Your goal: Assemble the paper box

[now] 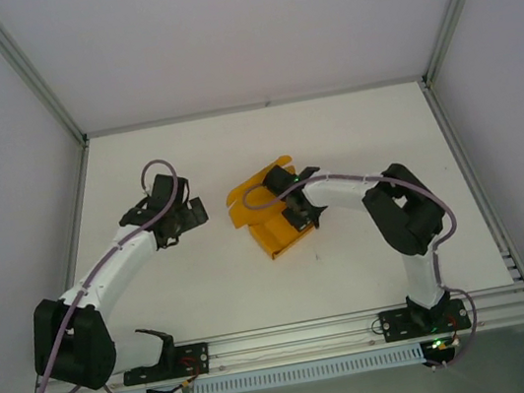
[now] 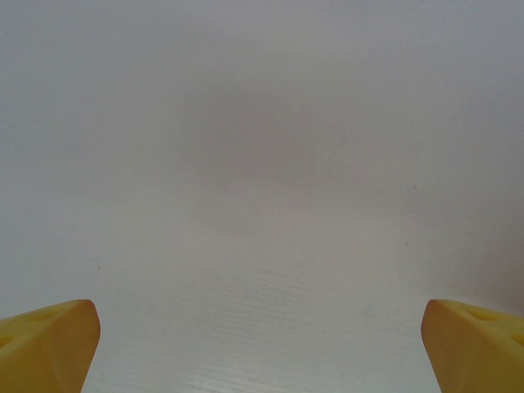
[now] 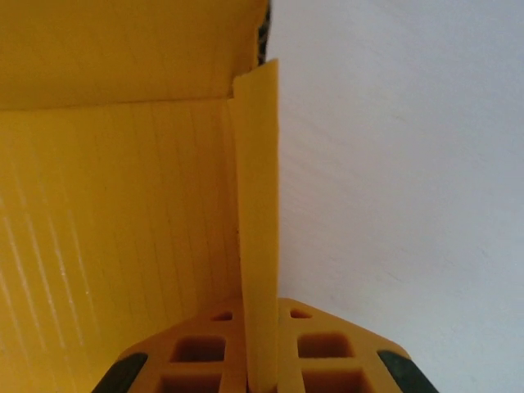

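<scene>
On the table [image 1: 353,142], right end effector [image 3: 262,332] pinches a paper box [image 1: 258,221] flap; left end effector [image 2: 262,352] spread wide nearby.

The paper box [image 3: 115,205] is seen in plain matte orange-yellow, its inner face ahead of the right gripper [image 3: 260,352] marked with fine parallel lines. That gripper's pads [image 3: 327,348] are coloured a matching yellow, with black patches at their outer corners. Yellow tips [image 2: 49,352] are shown on the left gripper [image 2: 262,360], and ahead of them a white table [image 2: 262,164] with faint grain. The left arm [image 1: 122,258] and right arm [image 1: 341,189] are finished white with black joints.
</scene>
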`<state>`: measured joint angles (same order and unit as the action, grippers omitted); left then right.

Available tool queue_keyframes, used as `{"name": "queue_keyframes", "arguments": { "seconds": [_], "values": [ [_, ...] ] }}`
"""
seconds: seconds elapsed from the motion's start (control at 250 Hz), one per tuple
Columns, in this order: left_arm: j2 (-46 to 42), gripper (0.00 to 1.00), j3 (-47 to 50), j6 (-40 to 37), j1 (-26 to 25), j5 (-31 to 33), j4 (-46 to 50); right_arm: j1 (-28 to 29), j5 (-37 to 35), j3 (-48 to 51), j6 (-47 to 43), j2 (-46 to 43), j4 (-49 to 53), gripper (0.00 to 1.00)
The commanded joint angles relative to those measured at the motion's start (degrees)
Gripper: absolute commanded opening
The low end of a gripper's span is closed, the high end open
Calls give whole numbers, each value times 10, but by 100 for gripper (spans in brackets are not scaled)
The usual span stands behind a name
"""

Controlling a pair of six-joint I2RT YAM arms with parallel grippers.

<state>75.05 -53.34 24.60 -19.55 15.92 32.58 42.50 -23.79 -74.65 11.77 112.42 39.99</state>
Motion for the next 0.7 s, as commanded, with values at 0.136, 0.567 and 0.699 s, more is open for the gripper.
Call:
{"name": "queue_keyframes", "arguments": {
  "seconds": [0.136,0.567,0.699],
  "values": [
    [-12,100,-7,-3,6,7,0,12,-99,-32,114,106,148,0],
    [-18,100,-7,4,5,4,4,25,-128,-79,140,162,188,0],
    [-24,100,-5,5,5,-1,5,25,-131,-72,156,148,175,2]
  ]
}}
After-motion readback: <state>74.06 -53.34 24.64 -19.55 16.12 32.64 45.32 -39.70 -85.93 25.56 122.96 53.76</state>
